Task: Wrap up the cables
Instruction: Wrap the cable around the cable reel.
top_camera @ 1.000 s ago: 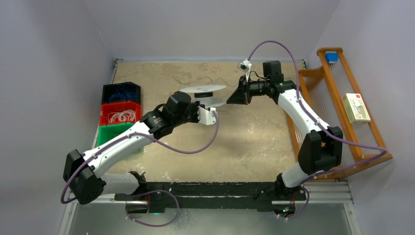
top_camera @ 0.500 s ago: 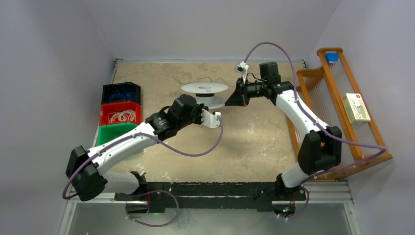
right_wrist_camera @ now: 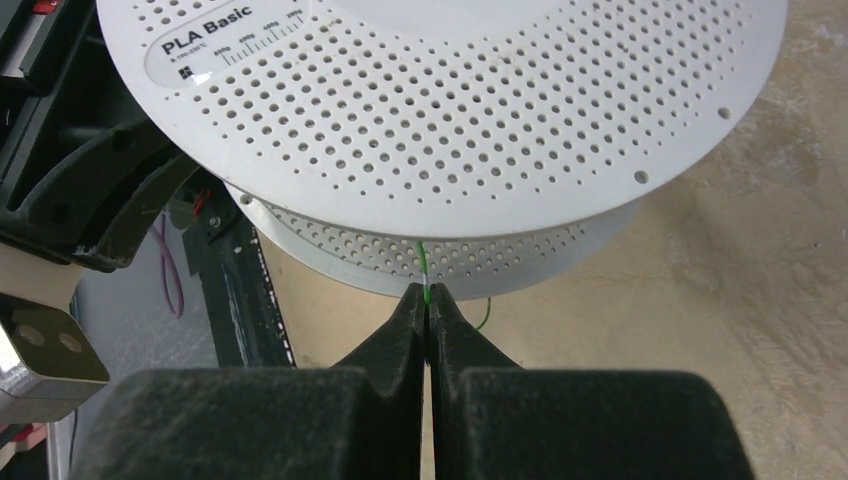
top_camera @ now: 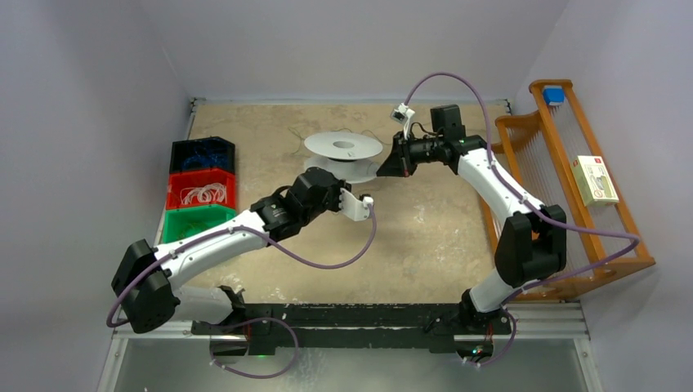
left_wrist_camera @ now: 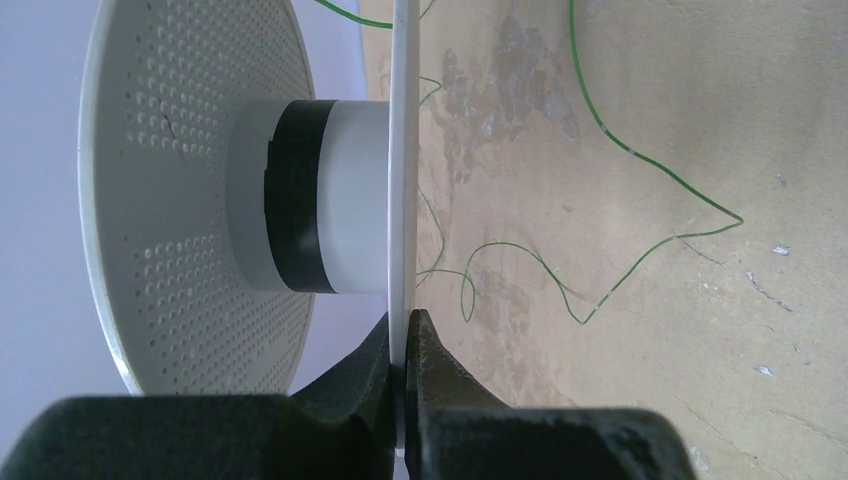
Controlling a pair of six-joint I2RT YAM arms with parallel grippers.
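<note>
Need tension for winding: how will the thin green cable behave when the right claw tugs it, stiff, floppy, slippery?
Probably springy rather than limp: the green cable lies on the table in open loops with sharp kinks. Being so thin where the right claw pinches it, it might slip under a hard tug. Likely light, so slack should follow.

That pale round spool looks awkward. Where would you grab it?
The spool is best pinched at a flange's thin rim, edge-on from the side: its discs are wide but thin enough for jaws to straddle, as the left gripper shows.
</note>
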